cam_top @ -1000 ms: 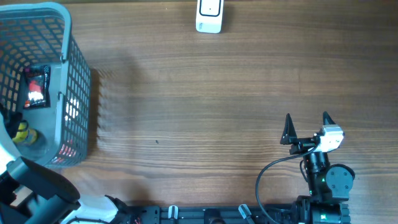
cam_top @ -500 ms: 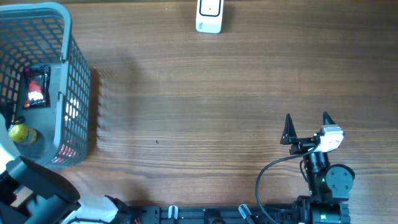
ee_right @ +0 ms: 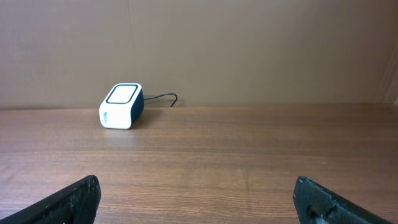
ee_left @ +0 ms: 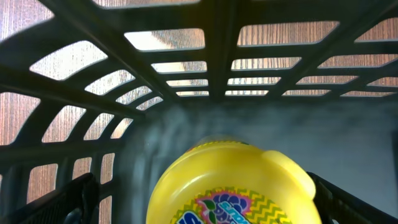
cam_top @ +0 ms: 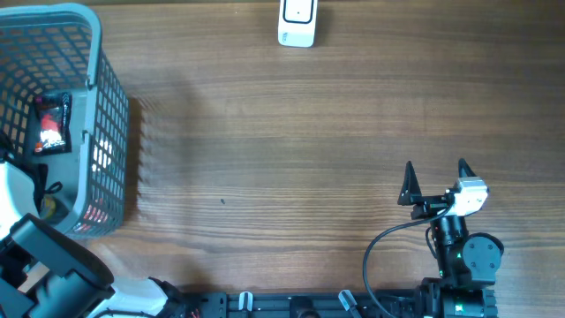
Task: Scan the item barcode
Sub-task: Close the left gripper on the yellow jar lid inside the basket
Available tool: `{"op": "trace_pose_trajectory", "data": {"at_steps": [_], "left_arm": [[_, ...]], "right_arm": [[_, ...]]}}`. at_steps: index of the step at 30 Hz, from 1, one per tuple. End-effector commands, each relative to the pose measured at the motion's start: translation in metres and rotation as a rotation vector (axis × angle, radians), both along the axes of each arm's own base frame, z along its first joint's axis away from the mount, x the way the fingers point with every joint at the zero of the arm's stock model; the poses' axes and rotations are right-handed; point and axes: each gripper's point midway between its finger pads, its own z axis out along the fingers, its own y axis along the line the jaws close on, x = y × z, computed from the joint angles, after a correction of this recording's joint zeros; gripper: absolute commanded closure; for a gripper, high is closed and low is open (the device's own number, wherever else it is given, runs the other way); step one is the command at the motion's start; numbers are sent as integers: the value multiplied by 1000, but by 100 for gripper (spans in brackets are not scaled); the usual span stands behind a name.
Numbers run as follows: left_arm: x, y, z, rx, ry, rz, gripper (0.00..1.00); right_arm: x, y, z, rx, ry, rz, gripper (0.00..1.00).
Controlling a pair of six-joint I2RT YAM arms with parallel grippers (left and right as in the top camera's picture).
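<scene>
- My left gripper [ee_left: 211, 208]: wide open, empty, straddling the yellow bottle [ee_left: 230, 177] inside the basket [cam_top: 92, 53].
- My right gripper [cam_top: 434, 177]: wide open, empty.
- Scanner [cam_top: 297, 22]: unused; grasp, lift and scan are all left to do.

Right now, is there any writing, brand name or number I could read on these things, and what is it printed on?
Nothing can be read clearly in any view.
On the yellow lid inside the basket: a colourful printed logo, cut off by the frame edge, unreadable.
On the dark packet in the basket: white and red print, too small to read.
On the white scanner: a tiny mark on its side, too small to read.
</scene>
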Motion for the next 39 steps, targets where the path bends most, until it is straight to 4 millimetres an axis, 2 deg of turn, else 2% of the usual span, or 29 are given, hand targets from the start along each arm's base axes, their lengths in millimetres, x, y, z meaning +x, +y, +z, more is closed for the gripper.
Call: {"op": "trace_pose_trajectory", "data": {"at_steps": [1, 4, 11, 18, 25, 29, 33, 36, 39], "left_arm": [[-1, 2, 2, 13, -8, 9, 0], [-1, 3, 3, 24, -6, 12, 0], [1, 6, 4, 36, -16, 13, 18], [6, 1, 1, 5, -55, 15, 13], [9, -1, -3, -14, -70, 16, 16], [9, -3, -8, -27, -72, 27, 18], [9, -3, -12, -35, -63, 28, 28], [8, -3, -14, -40, -59, 29, 29], [8, -3, -16, -43, -55, 28, 34]], "right_arm": [[0, -3, 2, 11, -9, -15, 0], [0, -3, 2, 12, -9, -15, 0], [0, -3, 2, 11, -9, -15, 0], [0, -3, 2, 12, -10, -15, 0], [0, -3, 2, 12, -9, -15, 0], [0, -3, 2, 11, -9, -15, 0], [0, -3, 2, 11, -9, -15, 0], [0, -3, 2, 12, -9, -15, 0], [0, -3, 2, 12, -9, -15, 0]]}}
